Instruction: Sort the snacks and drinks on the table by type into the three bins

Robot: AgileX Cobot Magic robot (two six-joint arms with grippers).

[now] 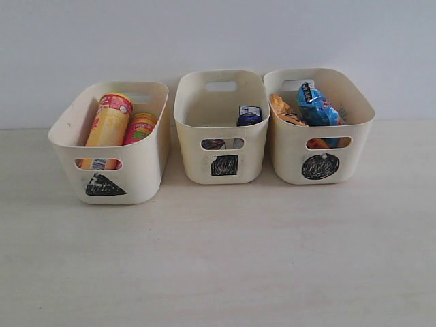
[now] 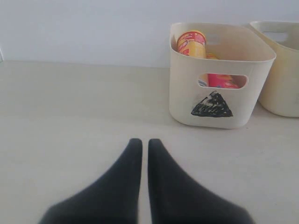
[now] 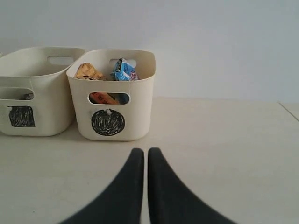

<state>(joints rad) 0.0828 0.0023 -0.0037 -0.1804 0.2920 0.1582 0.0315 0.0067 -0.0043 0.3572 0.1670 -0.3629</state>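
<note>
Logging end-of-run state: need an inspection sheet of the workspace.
Surface: table, pale beige, no spills seen.
Job's things: yellow tube and pink tube in triangle bin; purple-white carton and dark carton in square bin; blue packet and orange bag in circle bin.
Clutter: nothing seen.
Grippers: left gripper and right gripper, fingers closed, holding nothing.
Cables: nothing seen.
Surroundings: plain pale wall behind bins.
</note>
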